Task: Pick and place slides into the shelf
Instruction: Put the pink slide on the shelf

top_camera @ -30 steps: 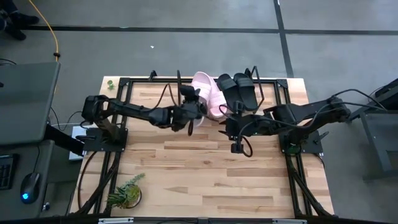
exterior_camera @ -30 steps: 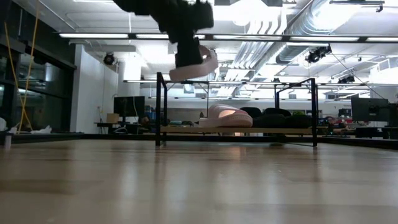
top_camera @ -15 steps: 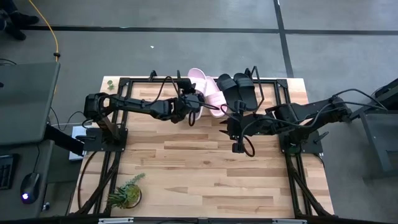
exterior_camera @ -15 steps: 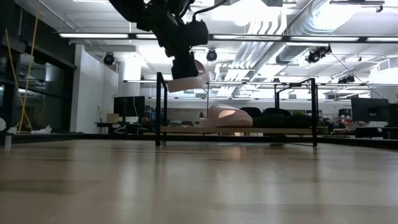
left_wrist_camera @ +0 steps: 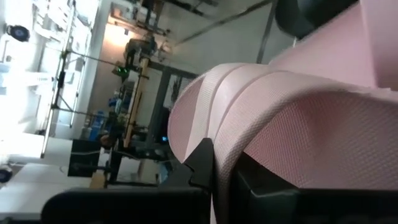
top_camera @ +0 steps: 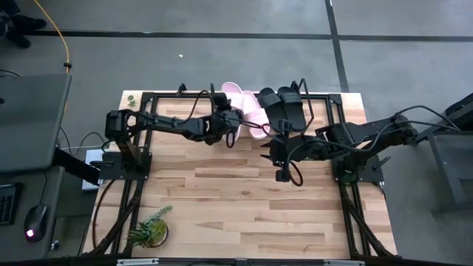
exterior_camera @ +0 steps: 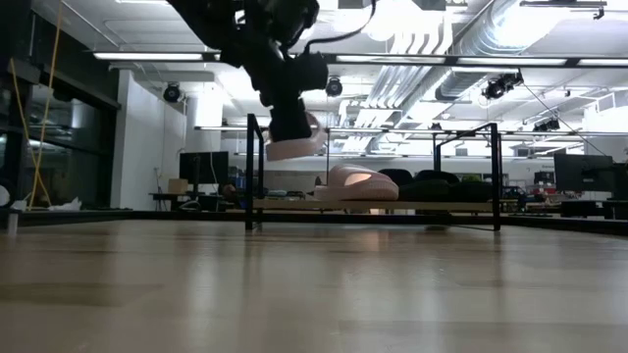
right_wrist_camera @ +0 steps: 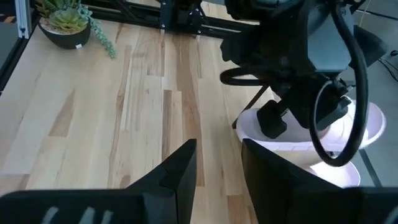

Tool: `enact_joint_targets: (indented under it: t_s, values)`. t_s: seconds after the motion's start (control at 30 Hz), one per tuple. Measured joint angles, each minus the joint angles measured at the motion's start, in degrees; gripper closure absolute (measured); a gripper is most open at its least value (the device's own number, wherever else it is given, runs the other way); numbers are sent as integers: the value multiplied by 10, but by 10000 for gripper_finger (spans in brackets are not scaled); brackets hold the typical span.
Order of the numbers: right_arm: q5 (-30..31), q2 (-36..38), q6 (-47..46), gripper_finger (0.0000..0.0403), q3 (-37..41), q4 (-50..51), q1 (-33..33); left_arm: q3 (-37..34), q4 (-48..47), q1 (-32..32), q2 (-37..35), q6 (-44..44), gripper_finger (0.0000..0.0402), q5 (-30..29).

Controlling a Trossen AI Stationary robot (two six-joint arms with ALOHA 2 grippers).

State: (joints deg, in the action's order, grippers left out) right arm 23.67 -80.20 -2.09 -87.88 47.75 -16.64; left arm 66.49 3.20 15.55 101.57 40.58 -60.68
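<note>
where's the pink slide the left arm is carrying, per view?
High: carried pink slide at top centre, above the shelf's left part, mostly under the left tool.
Low: upper centre-left, hanging under the tool, above the shelf's left hoop.
Left wrist: fills the right half.
Right wrist: right edge, mid-height.
Shared landmark: the other pink slide on the shelf.

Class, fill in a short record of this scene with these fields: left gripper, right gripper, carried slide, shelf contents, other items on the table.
left gripper: shut on a pink slide, held in the air above the shelf's left end
right gripper: empty, fingers apart, over the table in front of the shelf
carried slide: pale pink, not yet set down
shelf contents: the shelf holds one pink slide and two black slides
other items: potted plant at the table's near left
</note>
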Motion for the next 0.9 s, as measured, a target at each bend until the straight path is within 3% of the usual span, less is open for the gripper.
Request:
enact_joint_targets:
  t_s: [0.9]
  values:
    - [-3, 0, -5, 283, 0, -4, 0, 0, -39, 41, 38, -78, 392, 26]
